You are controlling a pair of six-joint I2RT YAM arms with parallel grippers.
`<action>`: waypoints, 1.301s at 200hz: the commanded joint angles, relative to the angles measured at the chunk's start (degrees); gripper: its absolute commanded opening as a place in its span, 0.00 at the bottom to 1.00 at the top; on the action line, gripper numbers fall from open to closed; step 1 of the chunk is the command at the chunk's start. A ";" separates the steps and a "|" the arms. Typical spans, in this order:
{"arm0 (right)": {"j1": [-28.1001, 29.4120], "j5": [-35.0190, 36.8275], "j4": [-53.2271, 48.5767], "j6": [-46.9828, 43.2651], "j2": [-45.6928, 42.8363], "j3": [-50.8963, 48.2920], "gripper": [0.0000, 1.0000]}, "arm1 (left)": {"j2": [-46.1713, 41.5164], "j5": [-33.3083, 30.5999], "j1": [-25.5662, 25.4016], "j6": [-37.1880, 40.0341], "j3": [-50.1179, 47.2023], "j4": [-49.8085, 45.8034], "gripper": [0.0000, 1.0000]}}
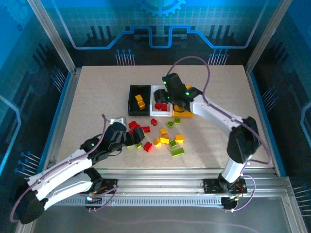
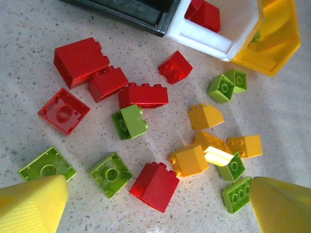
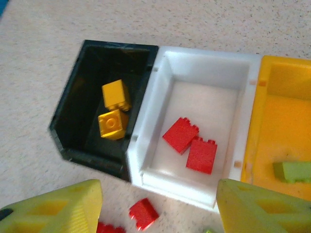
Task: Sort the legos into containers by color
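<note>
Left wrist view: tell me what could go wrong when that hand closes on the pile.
1. The left hand hangs open over crowded bricks. The red brick lies against a yellow brick, so closing may catch both colours or scatter the neighbours.
2. The black bin, white bin and yellow bin stand wall to wall. A release near a shared wall could land a brick in the wrong one.

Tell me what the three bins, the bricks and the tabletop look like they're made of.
The black bin, white bin and yellow-orange bin look like moulded plastic: thin even walls and a smooth, soft sheen. The bricks look like hard glossy plastic, with crisp studs and bright highlights. The tabletop is pale, speckled and matte, perhaps laminate or composite board; the look leaves it open.
</note>
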 commanded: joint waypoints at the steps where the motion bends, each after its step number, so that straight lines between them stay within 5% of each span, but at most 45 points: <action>1: 1.67 -0.83 2.40 1.98 -5.19 -8.50 0.65 | 5.19 2.14 -0.39 4.45 3.82 -4.29 0.92; 53: 2.28 -0.85 6.05 5.06 -14.10 -22.95 0.65 | 21.40 -0.24 -0.34 10.09 8.93 -2.43 0.78; 121: 1.74 -0.01 7.40 6.02 -20.82 -30.01 0.65 | 36.13 -2.54 1.06 9.78 14.34 2.95 0.62; 172: 1.28 0.28 6.88 6.28 -22.92 -32.32 0.66 | 41.16 -3.49 1.69 9.02 14.47 6.04 0.59; 260: 0.41 0.60 5.94 6.62 -24.74 -32.81 0.66 | 40.41 -2.77 1.64 8.05 13.36 5.91 0.30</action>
